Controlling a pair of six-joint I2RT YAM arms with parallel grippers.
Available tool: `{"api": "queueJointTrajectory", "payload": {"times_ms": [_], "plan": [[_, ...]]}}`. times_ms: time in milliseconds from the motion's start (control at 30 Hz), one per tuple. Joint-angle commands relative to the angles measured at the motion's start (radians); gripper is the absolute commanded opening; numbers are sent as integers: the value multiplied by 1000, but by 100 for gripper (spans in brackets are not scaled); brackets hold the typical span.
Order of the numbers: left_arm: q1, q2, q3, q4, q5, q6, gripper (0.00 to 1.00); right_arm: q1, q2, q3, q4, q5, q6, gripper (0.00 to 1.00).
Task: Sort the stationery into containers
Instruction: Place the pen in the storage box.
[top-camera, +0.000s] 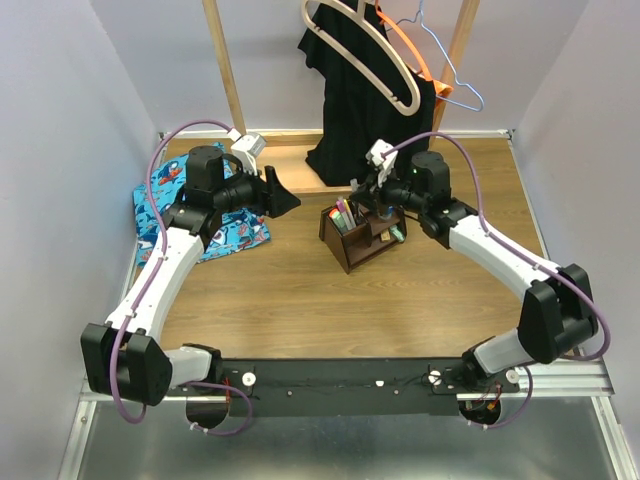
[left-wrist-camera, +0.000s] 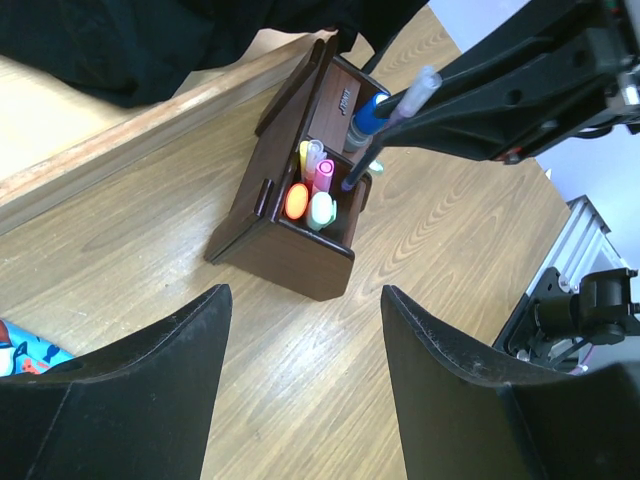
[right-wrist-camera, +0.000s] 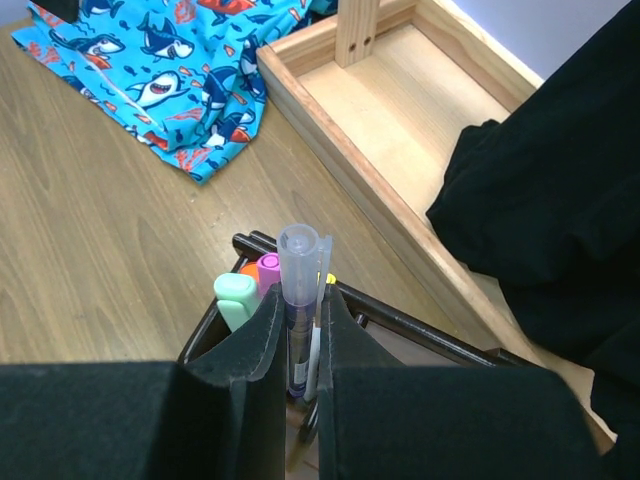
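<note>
R hand (right-wrist-camera: 300, 335) gripping purple pen (right-wrist-camera: 298, 265), tip over organizer (left-wrist-camera: 295, 262) slot; L hand (left-wrist-camera: 305, 292) hovering open at organizer's 9 o'clock, above table (top-camera: 300, 300).

I see the organizer (top-camera: 355, 245) in the middle of the surface (top-camera: 300, 300), with markers (left-wrist-camera: 312, 195) standing in one slot. My right hand (right-wrist-camera: 300, 330) has a pen (right-wrist-camera: 298, 270) above it. The cloth (top-camera: 240, 235) lies to the left and the rack base (top-camera: 300, 160) behind.

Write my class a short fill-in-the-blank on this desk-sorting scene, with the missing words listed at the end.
1. The right gripper is shut on a thin ____ pen.
2. The left gripper is open and holds ____.
3. In the dark wooden organizer, the orange marker stands beside a pale ____ one.
4. The blue cloth is printed with ____.
Missing words: purple; nothing; green; sharks.
</note>
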Motion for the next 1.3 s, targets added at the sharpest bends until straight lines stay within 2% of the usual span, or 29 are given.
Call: {"api": "queueJointTrajectory", "payload": {"times_ms": [0,500,533,567,633,667,733,767,800,867,1067,1133,1167,1200,1267], "plan": [[9,16,-6,16,-10,-7,69,0,51,-17,63,-5,-6,0],[11,54,5,28,-3,-21,70,0,74,-139,19,-34,-109,1],[11,54,5,25,-3,-21,70,0,75,-136,8,-34,-108,3],[11,52,8,22,-4,-18,70,2,74,-131,-1,-34,-108,17],[11,54,17,16,-4,-13,70,2,71,-101,-38,-26,-103,33],[11,54,22,14,-4,-12,70,2,66,-90,-53,-20,-101,46],[11,52,34,10,-4,-3,70,2,42,-61,-91,-14,-117,56],[11,52,37,7,-6,1,70,0,31,-51,-140,-16,-127,73],[11,49,46,1,-6,7,70,0,8,-42,-165,-17,-147,80],[11,48,54,-5,-9,25,70,0,-23,-18,-246,-16,-167,87],[24,20,74,-38,-23,76,71,2,-214,-25,-383,61,-161,93],[38,19,89,-61,-26,94,71,0,-262,-24,-415,157,-97,95],[44,19,97,-71,-33,121,71,-3,-315,-21,-415,208,-59,100],[50,22,114,-88,-39,132,71,-7,-338,-18,-414,303,13,100],[64,23,120,-97,-53,149,72,-12,-409,-16,-409,380,76,100]]}}
